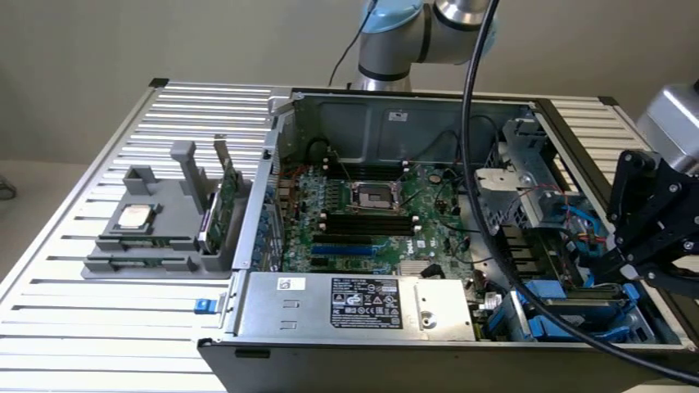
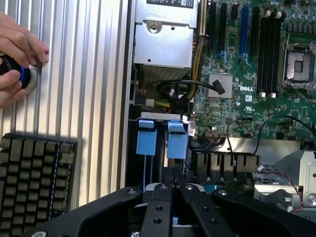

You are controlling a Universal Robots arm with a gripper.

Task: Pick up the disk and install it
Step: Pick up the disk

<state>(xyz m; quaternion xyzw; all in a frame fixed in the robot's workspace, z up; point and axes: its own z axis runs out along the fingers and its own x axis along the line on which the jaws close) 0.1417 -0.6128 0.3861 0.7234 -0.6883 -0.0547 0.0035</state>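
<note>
Blue-framed disk (image 2: 177, 140) sits just beside the tool (image 2: 173, 174), whose tips are pressed together

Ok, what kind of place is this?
Probably a robotics lab bench for computer assembly: an open computer case with its motherboard bared sits on a slatted metal table, beside a grey fixture, near a robot arm.

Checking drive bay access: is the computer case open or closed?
Open. The computer case lies on its side with no cover panel on top, leaving the motherboard and power supply exposed.
</note>
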